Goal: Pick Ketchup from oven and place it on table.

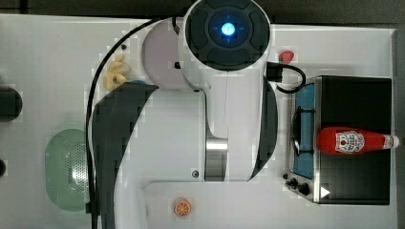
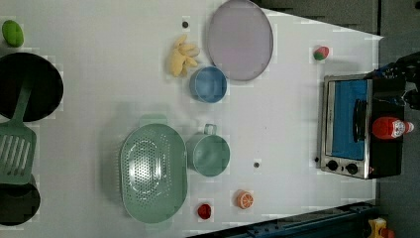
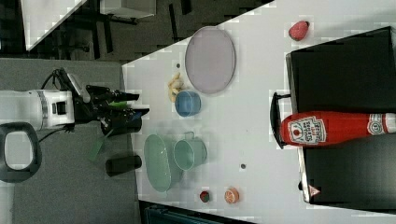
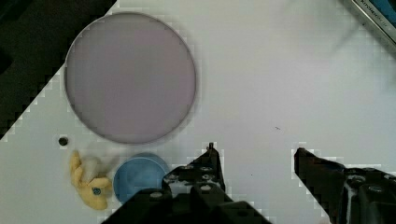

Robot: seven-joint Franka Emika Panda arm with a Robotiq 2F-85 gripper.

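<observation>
The Ketchup (image 1: 353,141), a red bottle with a white label, lies on its side on the black top of the oven (image 1: 356,100), its white cap pointing away from the glass door. It also shows in the left view (image 2: 390,127) and the right view (image 3: 334,129). The oven (image 2: 346,126) sits at the end of the white table (image 2: 99,74). My gripper (image 4: 256,156) hangs open over bare table (image 4: 280,70), with nothing between its fingers and far from the bottle. In the right view the gripper (image 3: 135,105) shows at the table's end opposite the oven.
On the table sit a lavender plate (image 2: 240,39), a blue bowl (image 2: 208,84), a yellow plush toy (image 2: 182,57), a green colander (image 2: 153,171), a teal mug (image 2: 210,153), an orange slice (image 2: 244,199) and a strawberry (image 2: 321,53). A black pan (image 2: 29,87) with a spatula lies far from the oven.
</observation>
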